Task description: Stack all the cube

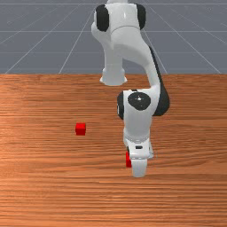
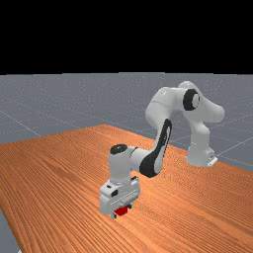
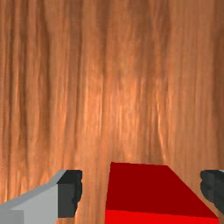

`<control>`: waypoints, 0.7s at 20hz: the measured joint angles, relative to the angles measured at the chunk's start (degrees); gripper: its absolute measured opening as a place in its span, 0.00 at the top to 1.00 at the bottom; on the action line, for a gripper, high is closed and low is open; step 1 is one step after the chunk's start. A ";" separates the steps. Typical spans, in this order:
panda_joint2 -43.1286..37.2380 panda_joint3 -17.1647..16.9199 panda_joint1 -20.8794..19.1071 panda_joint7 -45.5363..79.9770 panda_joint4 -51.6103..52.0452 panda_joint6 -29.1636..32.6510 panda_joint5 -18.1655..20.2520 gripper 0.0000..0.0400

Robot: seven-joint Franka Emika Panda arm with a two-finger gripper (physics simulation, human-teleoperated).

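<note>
your big wood desk (image 2: 64,173) holds the cubes, with no box or bowl around them. the white and grey arm (image 2: 159,105) reaches out over it and bends down. its fingers (image 3: 70,193) are spread wide and let go, so they squeeze nothing. the red block (image 3: 159,190) is between them, with a gap on one side. i can't tell if it is one cube or a pile. i think the arm is there to grab it, or it just let it go. the other red cube (image 1: 80,129) sits on the desk, at the front view's left and more far back, well apart. it still needs stacking, i guess. if you want to grab the red block, line up first, because one finger looks very near it and could bump it.
</note>
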 joint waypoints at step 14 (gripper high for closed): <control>-5.10 -0.85 0.17 2.49 -2.61 -1.36 0.26 0.48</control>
